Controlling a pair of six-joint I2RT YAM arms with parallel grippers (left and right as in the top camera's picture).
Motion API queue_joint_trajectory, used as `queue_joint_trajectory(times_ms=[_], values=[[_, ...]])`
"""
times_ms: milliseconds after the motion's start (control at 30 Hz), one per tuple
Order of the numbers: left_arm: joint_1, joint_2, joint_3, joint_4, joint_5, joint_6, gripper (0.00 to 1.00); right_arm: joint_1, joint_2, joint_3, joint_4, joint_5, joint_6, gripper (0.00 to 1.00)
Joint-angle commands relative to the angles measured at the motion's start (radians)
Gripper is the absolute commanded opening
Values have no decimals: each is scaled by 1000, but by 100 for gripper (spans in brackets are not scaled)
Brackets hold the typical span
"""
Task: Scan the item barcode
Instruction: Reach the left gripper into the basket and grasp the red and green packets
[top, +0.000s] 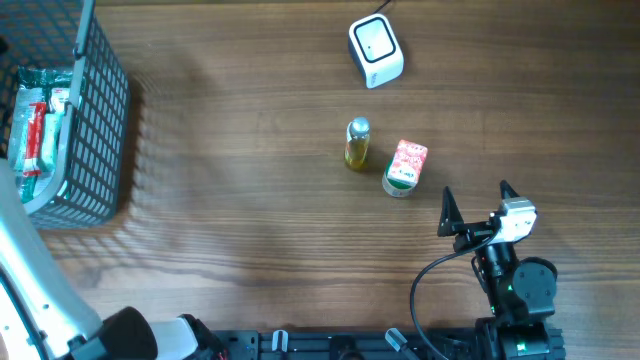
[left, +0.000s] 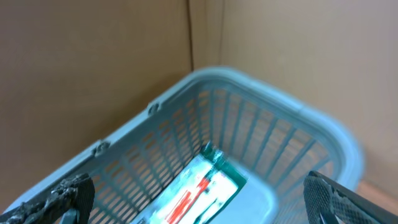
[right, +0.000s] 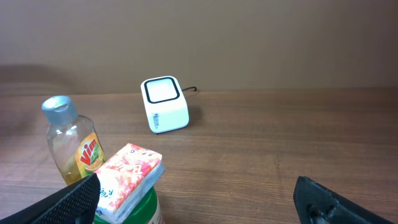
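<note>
A small bottle of yellow liquid (top: 357, 143) stands upright on the wooden tabletop (top: 220, 200), just beside a red-and-white packet (top: 410, 160) that rests on a green-and-white tub (top: 399, 185). The white barcode scanner (top: 375, 50) sits further back, apart from them. The right jaws are wide and empty near the front edge, facing these items, while the left jaws, also wide and empty, hang over a mesh basket (top: 100, 120) at the left edge holding a flat green-edged pack (left: 199, 186).
</note>
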Motion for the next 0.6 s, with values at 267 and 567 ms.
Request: queue_joint_trajectory(times_ms=[267, 567], values=[[97, 154, 10, -137, 14, 40, 100, -4, -5, -1, 2, -9, 7, 100], [97, 163, 10, -142, 18, 40, 100, -4, -5, -1, 2, -9, 7, 100]])
